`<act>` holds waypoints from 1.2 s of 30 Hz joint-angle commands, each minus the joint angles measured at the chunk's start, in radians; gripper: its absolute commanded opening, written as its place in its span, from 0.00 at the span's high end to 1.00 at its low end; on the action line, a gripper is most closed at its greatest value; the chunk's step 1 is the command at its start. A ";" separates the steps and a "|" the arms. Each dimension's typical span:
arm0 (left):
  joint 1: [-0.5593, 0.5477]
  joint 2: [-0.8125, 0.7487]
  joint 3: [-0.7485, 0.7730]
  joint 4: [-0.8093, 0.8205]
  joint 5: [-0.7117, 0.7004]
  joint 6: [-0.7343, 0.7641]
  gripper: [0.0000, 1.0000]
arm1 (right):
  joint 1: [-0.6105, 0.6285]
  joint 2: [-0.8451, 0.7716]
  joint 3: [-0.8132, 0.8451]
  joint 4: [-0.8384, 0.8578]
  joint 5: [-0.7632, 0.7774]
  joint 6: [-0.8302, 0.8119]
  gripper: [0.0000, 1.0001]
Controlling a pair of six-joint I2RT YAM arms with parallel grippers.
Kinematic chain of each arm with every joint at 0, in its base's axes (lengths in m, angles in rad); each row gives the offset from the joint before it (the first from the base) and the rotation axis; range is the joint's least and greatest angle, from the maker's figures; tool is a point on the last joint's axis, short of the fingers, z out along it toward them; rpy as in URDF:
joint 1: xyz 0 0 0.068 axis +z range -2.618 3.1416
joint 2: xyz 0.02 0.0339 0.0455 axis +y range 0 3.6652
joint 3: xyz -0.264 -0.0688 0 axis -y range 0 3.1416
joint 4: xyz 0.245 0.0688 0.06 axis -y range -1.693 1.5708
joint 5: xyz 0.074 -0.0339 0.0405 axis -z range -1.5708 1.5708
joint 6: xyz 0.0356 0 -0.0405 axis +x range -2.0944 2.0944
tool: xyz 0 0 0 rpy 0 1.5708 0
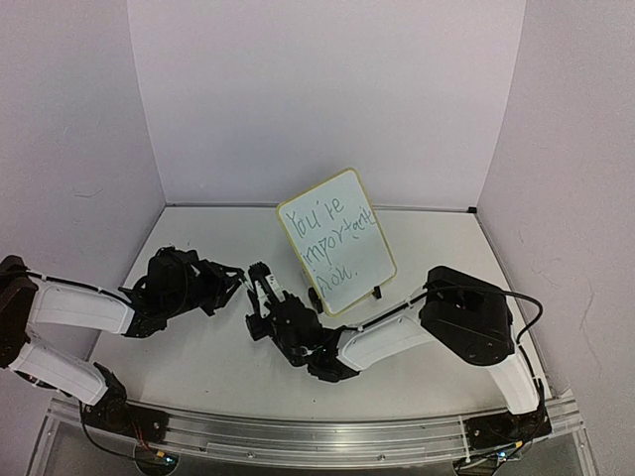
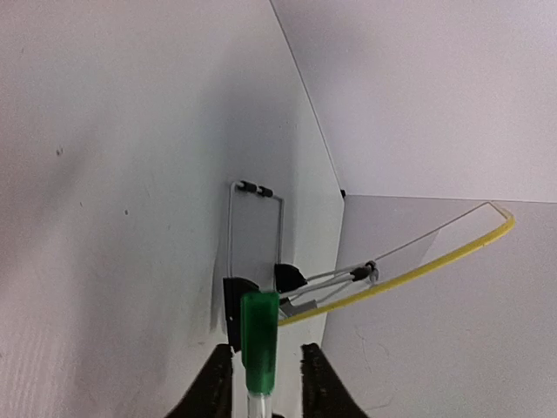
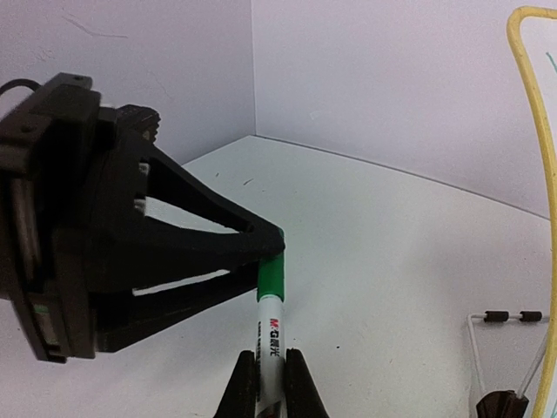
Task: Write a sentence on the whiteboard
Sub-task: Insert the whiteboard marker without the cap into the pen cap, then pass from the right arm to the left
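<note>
Hard up against the lens, the right gripper (image 3: 271, 373) at the bottom of its own wrist view, two black fingers (image 3: 245, 387) clamped tight on one marker (image 3: 271, 335), white barrel with printed lettering, standing nearly upright. One green cap (image 3: 271, 279) on the far end of that marker. Meeting it from the left, the left gripper (image 3: 265, 242), big and black, both fingers tapering to a point right at the cap's top. Over to the left wrist view: same green cap poking out between two dark fingertips (image 2: 216, 383), jaws parted only a little, a thin strip of background on each side of the cap, so flanking it rather than squeezing it. From above, two arms counted, white-shelled, bent inward and meeting tip to tip over the middle of the white table (image 1: 198, 362), just in front and left of the whiteboard (image 1: 369, 268). One board only, standing toward the back centre of the table, tilted, propped on one wire stand (image 3: 505, 318), two small black feet (image 1: 375, 293) at its lower edge. On its face, the sentence (image 1: 327, 243) in thin green marker, three lines counted: "You're", then "important", then a short last word too small to read. Pale-yellow frame edge-on at the right of the right wrist view, off to the side of the marker and apart from it.
</note>
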 commanded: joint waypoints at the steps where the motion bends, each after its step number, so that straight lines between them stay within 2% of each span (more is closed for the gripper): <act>1: -0.038 -0.086 0.087 -0.108 0.096 0.149 0.57 | -0.055 -0.100 -0.091 0.029 0.040 0.010 1.00; 3: -0.036 -0.123 0.124 -0.189 0.076 0.228 0.45 | -0.055 -0.151 -0.145 0.033 0.041 0.023 1.00; 5: -0.034 -0.169 0.151 -0.260 0.051 0.289 0.37 | -0.055 -0.210 -0.203 0.035 0.034 0.035 1.00; 11: -0.017 -0.250 0.218 -0.406 0.063 0.498 0.25 | -0.057 -0.391 -0.356 0.052 -0.101 0.103 1.00; 15: -0.014 -0.283 0.313 -0.510 0.139 0.723 0.20 | -0.129 -0.534 -0.464 0.046 -0.367 0.268 1.00; 19: -0.014 -0.291 0.395 -0.584 0.316 0.900 0.15 | -0.211 -0.608 -0.501 0.047 -0.678 0.387 1.00; 22: -0.014 -0.274 0.424 -0.563 0.468 0.942 0.11 | -0.239 -0.631 -0.506 0.053 -0.809 0.453 1.00; 25: -0.014 -0.257 0.428 -0.528 0.553 0.939 0.08 | -0.253 -0.642 -0.501 0.071 -0.889 0.492 1.00; 33: -0.014 -0.286 0.415 -0.535 0.507 0.928 0.07 | -0.278 -0.670 -0.506 0.154 -0.985 0.576 1.00; 36: -0.014 -0.285 0.413 -0.526 0.529 0.914 0.07 | -0.280 -0.664 -0.490 0.163 -1.031 0.593 1.00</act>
